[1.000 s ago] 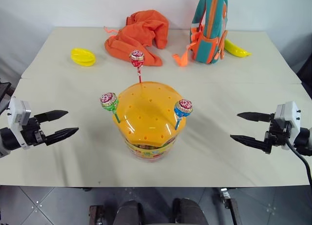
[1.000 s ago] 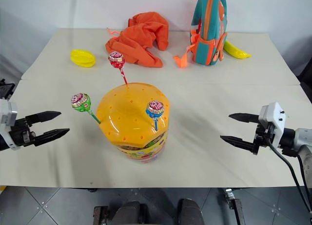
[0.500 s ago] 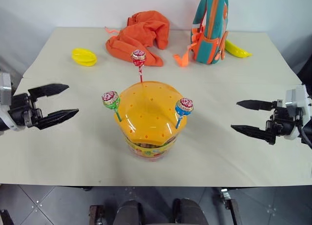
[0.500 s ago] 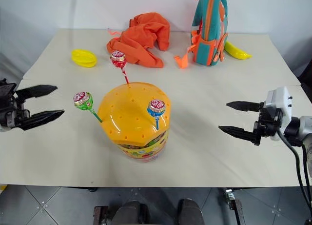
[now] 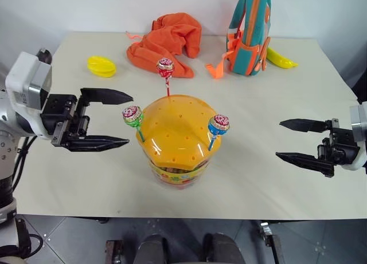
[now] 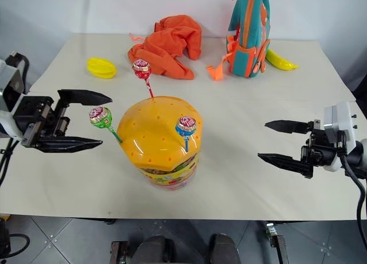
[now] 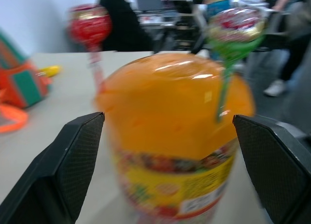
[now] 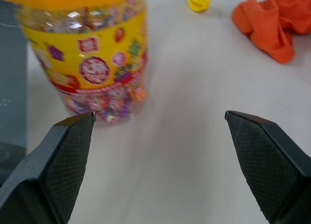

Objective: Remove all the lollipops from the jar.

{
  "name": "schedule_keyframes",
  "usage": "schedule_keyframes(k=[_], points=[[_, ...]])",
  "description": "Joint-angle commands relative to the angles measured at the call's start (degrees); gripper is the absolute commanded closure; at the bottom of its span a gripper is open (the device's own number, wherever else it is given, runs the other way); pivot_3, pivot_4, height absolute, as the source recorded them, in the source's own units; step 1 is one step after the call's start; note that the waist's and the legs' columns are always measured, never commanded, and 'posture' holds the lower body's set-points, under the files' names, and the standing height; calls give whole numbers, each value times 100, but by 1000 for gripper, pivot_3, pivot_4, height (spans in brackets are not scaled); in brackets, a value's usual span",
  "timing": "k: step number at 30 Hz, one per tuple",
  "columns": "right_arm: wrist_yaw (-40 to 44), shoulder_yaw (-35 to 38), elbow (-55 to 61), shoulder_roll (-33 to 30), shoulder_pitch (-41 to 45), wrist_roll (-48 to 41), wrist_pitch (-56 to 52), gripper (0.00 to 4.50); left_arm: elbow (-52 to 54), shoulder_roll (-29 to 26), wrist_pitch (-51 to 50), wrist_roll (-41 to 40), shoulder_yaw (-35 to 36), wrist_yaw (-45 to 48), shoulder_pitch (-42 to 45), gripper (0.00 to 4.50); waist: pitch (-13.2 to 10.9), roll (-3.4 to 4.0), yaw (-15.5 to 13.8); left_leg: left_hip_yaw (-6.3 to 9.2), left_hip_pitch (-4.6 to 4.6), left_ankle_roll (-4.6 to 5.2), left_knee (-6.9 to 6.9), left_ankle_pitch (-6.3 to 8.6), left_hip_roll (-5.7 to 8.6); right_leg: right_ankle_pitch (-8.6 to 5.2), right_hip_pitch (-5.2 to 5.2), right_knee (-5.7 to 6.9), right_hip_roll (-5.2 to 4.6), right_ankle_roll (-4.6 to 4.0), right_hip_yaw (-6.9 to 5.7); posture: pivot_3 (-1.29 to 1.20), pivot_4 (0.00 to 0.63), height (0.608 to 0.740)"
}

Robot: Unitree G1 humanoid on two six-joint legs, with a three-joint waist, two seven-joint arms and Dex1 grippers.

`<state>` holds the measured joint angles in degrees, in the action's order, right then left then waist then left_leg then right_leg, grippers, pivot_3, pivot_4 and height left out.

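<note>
Left gripper (image 5: 123, 119) has risen toward green-stick lollipop (image 5: 132, 115) on jar (image 5: 176, 141) — both grippers' fingers spread, empty.

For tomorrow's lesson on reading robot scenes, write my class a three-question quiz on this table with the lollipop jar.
1. True or false: all three lollipops still stand in the squat clear plastic jar's domed orange lid.
2. Which stick colour is nearest the left pincer? A red, B green, C blue.
3. Fill in: the right pincer is open and holds ____.

Key
1. True: the green-stick lollipop, red-stick lollipop and blue-stick lollipop all stand in the lid.
2. B.
3. Nothing.
</note>
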<state>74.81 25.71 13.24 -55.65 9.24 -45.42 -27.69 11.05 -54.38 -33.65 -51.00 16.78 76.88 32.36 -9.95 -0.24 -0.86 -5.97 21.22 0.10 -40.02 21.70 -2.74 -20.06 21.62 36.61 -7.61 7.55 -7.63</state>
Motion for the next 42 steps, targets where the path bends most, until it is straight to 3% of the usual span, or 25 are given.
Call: schedule_keyframes(k=[1, 9, 12, 25, 37, 40, 42], points=[[-28, 414, 484, -83, -32, -561, -264, 31, 467, 148, -228, -506, 46, -138, 85, 0, 0, 0, -5, 6, 0, 0, -2, 0, 0, 0, 0, 1, 0, 0, 1, 0, 150, 740], [-240, 655, 1246, -167, 52, -1427, -749, 31, 618, 444, -252, -436, -249, -248, 125, 0, -1, -2, -68, 53, 0, 3, -9, 1, 3, 0, -7, 3, -1, 0, 3, 0, 150, 740], [-468, 728, 1457, -153, 139, -1738, -880, 0, 606, 491, -235, -413, -279, -245, 83, 569, -1, -3, -59, 56, 0, 4, -10, 2, 4, 0, -8, 3, -1, 0, 4, 0, 150, 740], [-970, 930, 1806, 13, -20, -2173, -897, 0, 299, 745, -94, -234, -418, -369, 547, 4491, -2, -4, -66, 58, 1, 4, -9, 2, 5, 0, -8, 3, 0, 0, 1, 0, 150, 740], [-967, 907, 1775, 24, -72, -2160, -776, 0, -336, 835, 9, -165, -66, -1069, 1762, 4491, -5, -10, -53, 63, 2, 5, -15, 2, 7, 0, -10, 11, -1, 0, 0, 0, 150, 740], [-969, 777, 1700, 40, -31, -2058, -705, 0, -446, 751, -118, 20, -13, -1645, 2022, 4491, -6, -10, -60, 64, 1, 4, -16, 2, 7, 0, -9, 13, -1, 0, 0, 0, 150, 740], [-956, 682, 1602, 52, 0, -1940, -653, 0, -693, 495, -536, 398, 42, -2525, 2124, 4491, -6, -11, -57, 65, 2, 5, -16, 2, 7, 0, -10, 13, -1, 0, 0, 0, 150, 740]])
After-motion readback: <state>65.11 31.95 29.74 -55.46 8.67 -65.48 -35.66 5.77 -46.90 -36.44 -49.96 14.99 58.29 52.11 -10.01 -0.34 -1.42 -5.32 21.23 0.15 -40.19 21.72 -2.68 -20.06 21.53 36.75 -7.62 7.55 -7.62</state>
